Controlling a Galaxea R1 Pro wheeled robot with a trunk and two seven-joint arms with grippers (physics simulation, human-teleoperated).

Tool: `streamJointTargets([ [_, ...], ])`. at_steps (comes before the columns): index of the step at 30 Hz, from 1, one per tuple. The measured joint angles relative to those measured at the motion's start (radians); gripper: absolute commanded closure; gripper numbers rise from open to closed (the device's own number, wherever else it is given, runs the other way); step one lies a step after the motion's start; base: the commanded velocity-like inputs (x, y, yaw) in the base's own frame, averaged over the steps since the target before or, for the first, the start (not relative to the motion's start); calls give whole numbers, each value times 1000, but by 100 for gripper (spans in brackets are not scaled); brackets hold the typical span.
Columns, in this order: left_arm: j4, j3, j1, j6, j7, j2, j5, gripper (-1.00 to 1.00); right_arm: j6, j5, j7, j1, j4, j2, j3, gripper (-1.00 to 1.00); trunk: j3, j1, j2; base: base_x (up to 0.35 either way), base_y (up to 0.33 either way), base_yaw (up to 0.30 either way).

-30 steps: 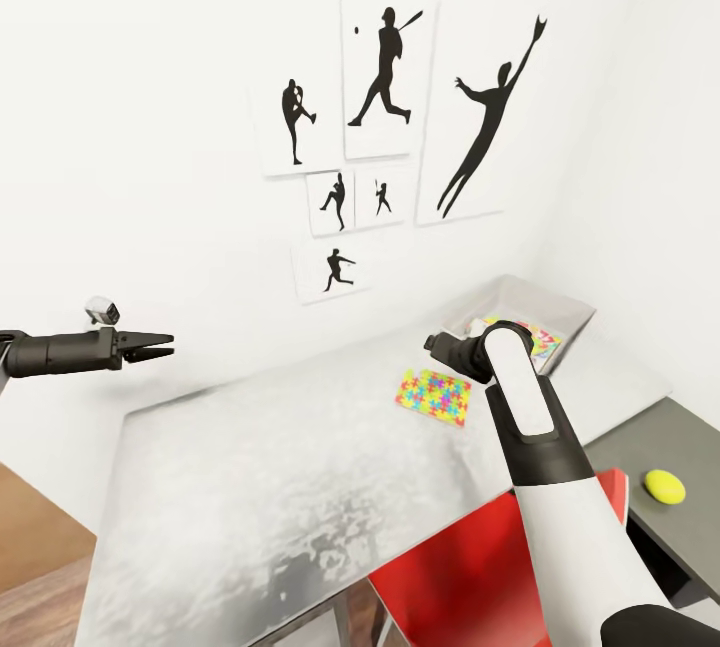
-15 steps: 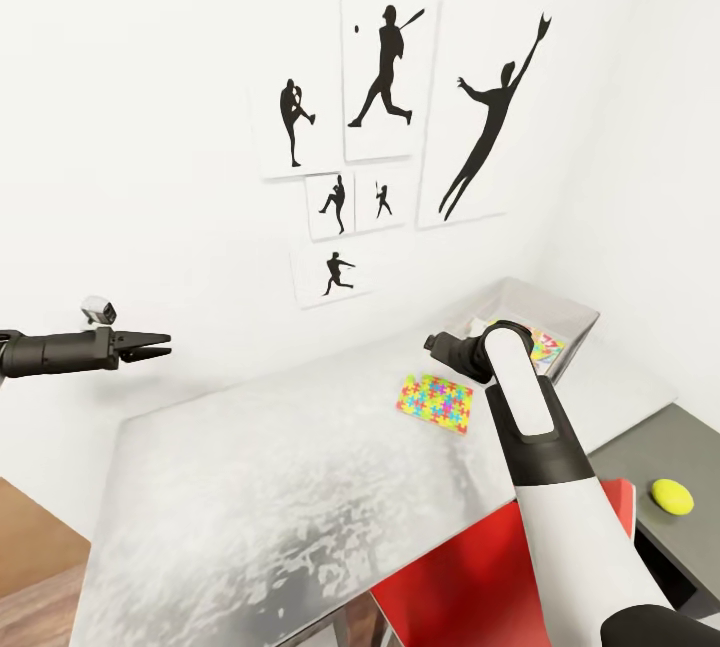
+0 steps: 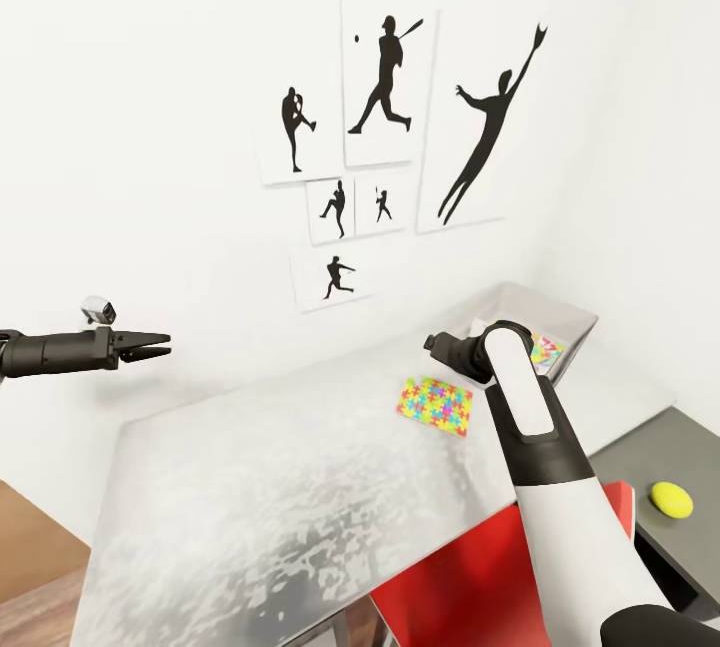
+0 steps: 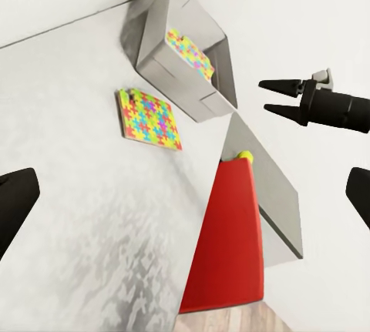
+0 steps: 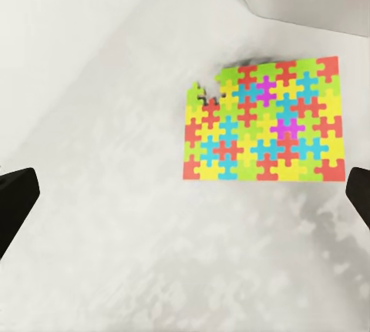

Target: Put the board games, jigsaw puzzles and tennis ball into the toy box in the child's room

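A colourful jigsaw puzzle (image 3: 433,404) (image 5: 262,120) lies flat on the silvery table (image 3: 260,487), just short of the grey toy box (image 3: 560,312) (image 4: 181,62) at the table's far right corner. A second colourful puzzle (image 3: 546,349) (image 4: 189,51) lies inside the box. The yellow-green tennis ball (image 3: 671,499) (image 4: 244,156) rests on a lower dark grey desk to the right. My right gripper (image 3: 432,342) (image 4: 271,95) hovers open above the table puzzle, empty. My left gripper (image 3: 160,344) hangs open and empty beyond the table's left edge.
A red chair (image 3: 460,577) stands tucked at the table's near right side, beside the dark grey desk (image 3: 650,457). White walls close the corner behind the table, with black baseball silhouette pictures (image 3: 385,77) on them. Wood floor (image 3: 30,547) shows at the left.
The whole head view has shifted a little. Both arms keep nearly the same pose, and the puzzle, box and ball have not moved on their surfaces.
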Motion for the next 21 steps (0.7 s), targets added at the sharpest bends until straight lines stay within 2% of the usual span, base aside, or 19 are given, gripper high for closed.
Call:
streamJointTargets([
  [21, -2, 1, 0, 0, 0, 0, 0, -100, 1, -3, -2, -2, 2, -1, 0, -100, 6, 0, 0, 0, 0, 0],
])
